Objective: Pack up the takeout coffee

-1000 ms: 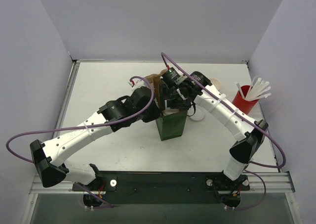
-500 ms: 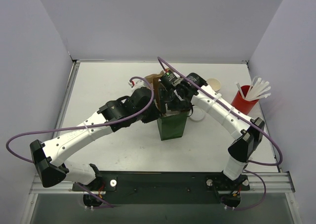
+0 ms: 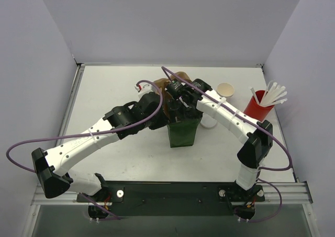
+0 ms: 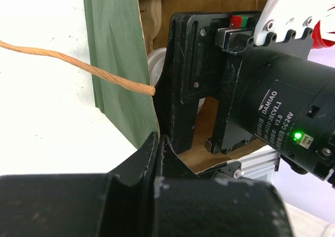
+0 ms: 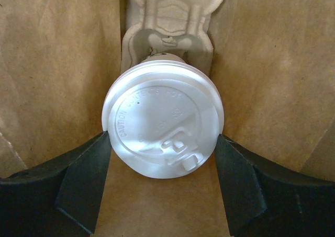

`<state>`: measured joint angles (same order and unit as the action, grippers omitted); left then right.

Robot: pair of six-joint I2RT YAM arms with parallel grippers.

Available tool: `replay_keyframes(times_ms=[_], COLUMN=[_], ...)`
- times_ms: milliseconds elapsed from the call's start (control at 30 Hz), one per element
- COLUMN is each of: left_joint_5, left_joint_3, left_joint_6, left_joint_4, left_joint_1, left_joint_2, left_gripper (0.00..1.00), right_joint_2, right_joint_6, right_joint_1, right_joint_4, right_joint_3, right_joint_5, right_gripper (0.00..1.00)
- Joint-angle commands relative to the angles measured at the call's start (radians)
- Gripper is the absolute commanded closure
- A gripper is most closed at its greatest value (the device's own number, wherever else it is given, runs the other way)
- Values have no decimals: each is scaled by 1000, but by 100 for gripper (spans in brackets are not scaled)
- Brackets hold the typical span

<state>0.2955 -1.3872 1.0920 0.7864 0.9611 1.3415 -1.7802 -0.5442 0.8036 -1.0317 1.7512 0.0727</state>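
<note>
The takeout coffee (image 5: 162,127), a white cup with a flat white lid, is being lowered into the green paper bag (image 3: 183,133) beside a molded pulp carrier (image 5: 170,17). My right gripper (image 5: 162,137) reaches down into the bag's mouth, and its fingertips (image 5: 99,153) press against both sides of the lid. In the top view the cup is hidden by the right wrist (image 3: 178,93). My left gripper (image 4: 158,143) is pinched shut on the bag's left rim and holds the mouth open; it also shows in the top view (image 3: 163,117).
A white cup with a tan inside (image 3: 225,89) stands at the back right. A red cup of white straws (image 3: 260,105) is further right. A white object (image 3: 209,122) sits partly hidden under the right arm. The bag's twine handle (image 4: 78,64) hangs outside.
My right wrist has shifted left over the bag and its elbow has swung inward, which uncovers the tan-inside cup. The left arm and the bag have stayed put.
</note>
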Motion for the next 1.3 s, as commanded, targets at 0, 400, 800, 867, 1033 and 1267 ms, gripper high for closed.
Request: replay_keyframes(times_ms=[0,400,800,867,1033,1267], left_joint_5=[-16,-18,-19,-19,-21,-15], left_joint_3=[-44,-61,-70,-72,-64,-81], left_joint_6=[19,6,0,-1,-10,-15], left_joint_4=[-95,-95,-92,-87,-95,-98], left_joint_1=[8,8,8,8,8,7], left_joint_2=[-18,-16,-15,-18,-24,-25], left_gripper=[100,100,100,100,100,100], right_joint_2=[-33,-53,-45,-48,-36,-27], right_joint_6=[-7,-8,-13,-13,-17,-19], right_joint_1=[3,-3,-10,-12,-14,-9], right_joint_4=[-4,16,21,21,25,38], right_joint_3=[-18,-32,-42,-39,-47,-68], right_joint_5=[-33,-57,-50,-53,-56,-65], right_gripper=[45,46,47,47,47,48])
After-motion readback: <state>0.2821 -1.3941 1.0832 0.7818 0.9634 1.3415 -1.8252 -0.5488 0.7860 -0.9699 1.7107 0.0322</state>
